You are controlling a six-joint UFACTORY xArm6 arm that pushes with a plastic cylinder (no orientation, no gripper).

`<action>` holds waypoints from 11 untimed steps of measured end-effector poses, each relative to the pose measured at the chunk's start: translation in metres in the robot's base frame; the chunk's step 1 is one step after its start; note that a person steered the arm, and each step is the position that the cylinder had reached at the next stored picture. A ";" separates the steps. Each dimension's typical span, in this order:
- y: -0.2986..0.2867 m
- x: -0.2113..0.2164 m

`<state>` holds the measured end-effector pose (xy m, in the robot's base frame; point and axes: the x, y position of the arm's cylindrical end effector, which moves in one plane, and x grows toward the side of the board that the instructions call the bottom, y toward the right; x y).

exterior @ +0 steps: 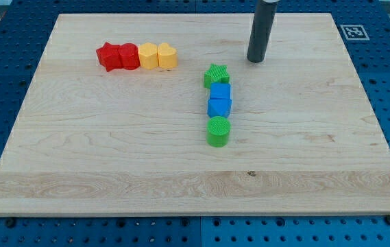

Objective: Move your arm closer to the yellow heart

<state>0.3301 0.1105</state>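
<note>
My tip (255, 60) rests on the board near the view's top, right of centre. Two yellow blocks touch each other at the upper left. The right one (168, 55) looks like the yellow heart, and the left one (148, 55) looks like a hexagon. The heart lies well to the left of my tip, with bare board between them. A red block (129, 56) and a red star (107, 56) continue the same row to the left.
A column of blocks stands just below and left of my tip: a green star (216, 74), a blue cube (221, 92), another blue block (219, 106) and a green cylinder (218, 131). The wooden board (112, 158) lies on a blue pegboard table.
</note>
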 end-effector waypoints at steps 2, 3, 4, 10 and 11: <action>-0.043 -0.004; -0.061 -0.011; -0.077 -0.023; -0.140 -0.030; -0.140 -0.029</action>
